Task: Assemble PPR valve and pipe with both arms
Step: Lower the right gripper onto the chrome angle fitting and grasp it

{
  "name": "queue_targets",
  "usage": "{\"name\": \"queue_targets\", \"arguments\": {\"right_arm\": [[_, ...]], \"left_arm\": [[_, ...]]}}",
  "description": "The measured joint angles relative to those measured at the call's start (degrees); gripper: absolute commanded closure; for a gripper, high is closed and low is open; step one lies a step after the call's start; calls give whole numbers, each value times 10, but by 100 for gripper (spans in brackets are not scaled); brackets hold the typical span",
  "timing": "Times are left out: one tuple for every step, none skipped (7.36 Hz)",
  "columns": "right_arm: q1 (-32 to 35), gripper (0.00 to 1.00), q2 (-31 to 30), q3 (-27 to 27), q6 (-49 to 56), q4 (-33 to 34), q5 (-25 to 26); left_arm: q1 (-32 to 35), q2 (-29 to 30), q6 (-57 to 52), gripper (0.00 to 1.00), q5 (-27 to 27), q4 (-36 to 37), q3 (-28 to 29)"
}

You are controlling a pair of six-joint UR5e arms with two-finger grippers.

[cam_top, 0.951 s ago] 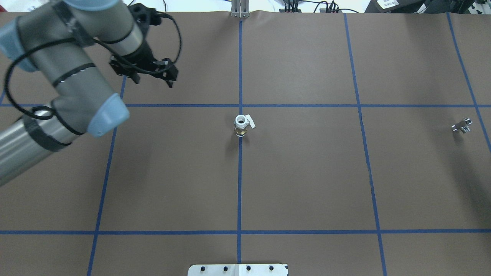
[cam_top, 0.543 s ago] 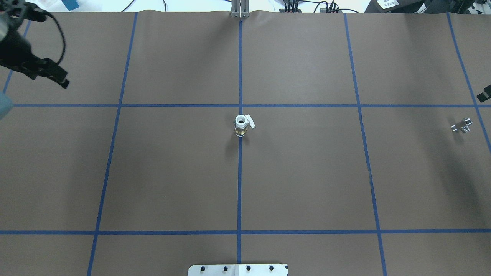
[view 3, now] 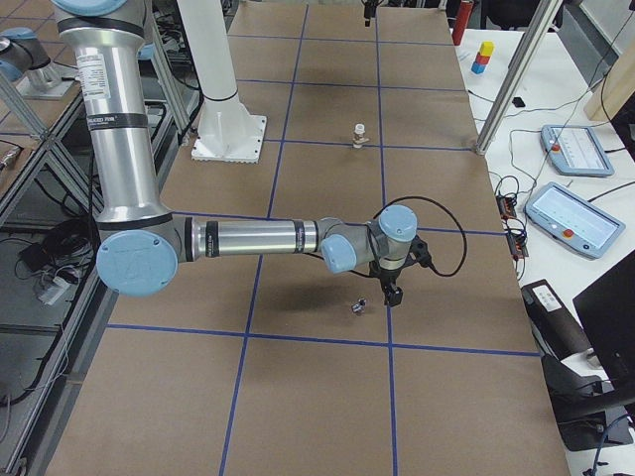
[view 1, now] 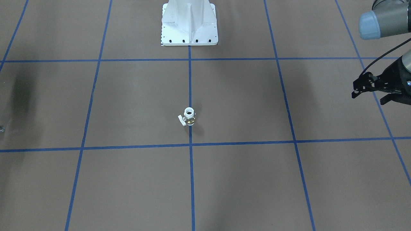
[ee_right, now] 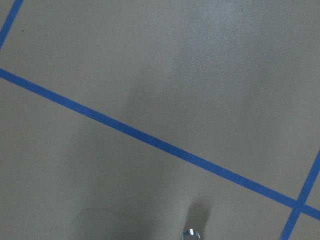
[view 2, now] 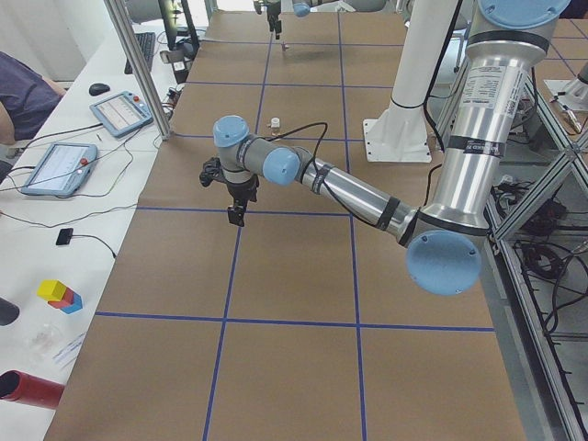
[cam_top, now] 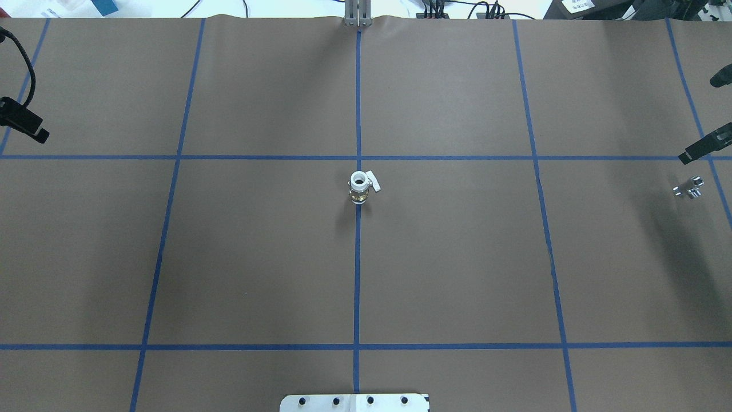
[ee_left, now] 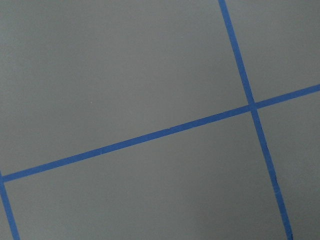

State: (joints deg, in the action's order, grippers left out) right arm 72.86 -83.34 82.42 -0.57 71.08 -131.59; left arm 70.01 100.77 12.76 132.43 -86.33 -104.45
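Valve point(cam_top: 360, 187) stands upright on the tabletop point(cam_top: 457, 257), right on the centre blue line point(cam_top: 357, 274), with its open white end up and its handle sticking out sideways. You find the pipe point(cam_top: 689, 189) lying well apart from it, near the robot's right edge. The right gripper point(cam_top: 697, 120) hangs just beside the pipe without touching it, jaws spread and empty. Your left gripper point(view 1: 369, 98) hovers over the opposite edge, far from the valve, jaws likewise released, holding nothing.
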Motion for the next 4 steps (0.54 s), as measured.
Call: {"name": "queue_targets", "arguments": {"right_arm": [[-7, 1, 0, -16, 0, -9, 2], [-18, 1, 0, -25, 0, -12, 3], [-31, 2, 0, -29, 0, -13, 4], [-39, 4, -1, -31, -2, -11, 4]], "left_arm": [[0, 0, 0, 0, 0, 0, -1], [0, 1, 1, 0, 0, 0, -2], [0, 1, 1, 0, 0, 0, -2], [-1, 2, 1, 0, 0, 0, -2]]}}
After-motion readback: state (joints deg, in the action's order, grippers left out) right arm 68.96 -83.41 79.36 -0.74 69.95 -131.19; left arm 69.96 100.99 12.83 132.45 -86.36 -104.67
